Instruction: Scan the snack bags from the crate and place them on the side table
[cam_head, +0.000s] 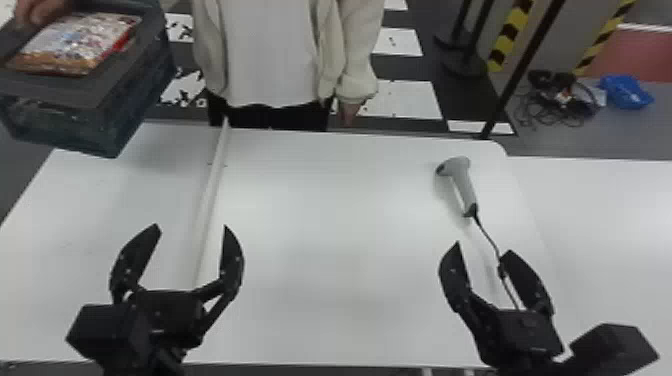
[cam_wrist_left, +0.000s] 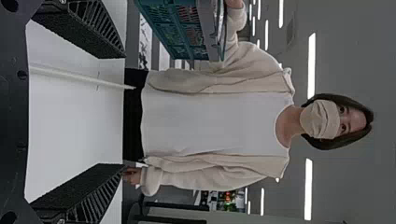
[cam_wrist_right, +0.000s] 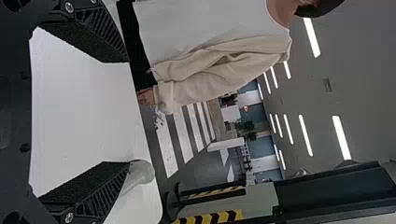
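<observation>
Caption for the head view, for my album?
Jaws open: left gripper, right gripper, a scanner, and a hand at a snack crate.

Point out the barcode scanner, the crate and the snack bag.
Barcode scanner (cam_head: 465, 187): head view, on its grey handle.
Crate (cam_head: 139, 90): head view, on its side wall.
Snack bag (cam_head: 75, 42): head view, middle of its printed face.

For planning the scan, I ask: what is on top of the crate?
A colourful snack bag, with a hand at its far edge. What lies beneath the bag is covered.

Left gripper (cam_head: 192, 230) and right gripper (cam_head: 483, 247) above table, jaws wide apart
</observation>
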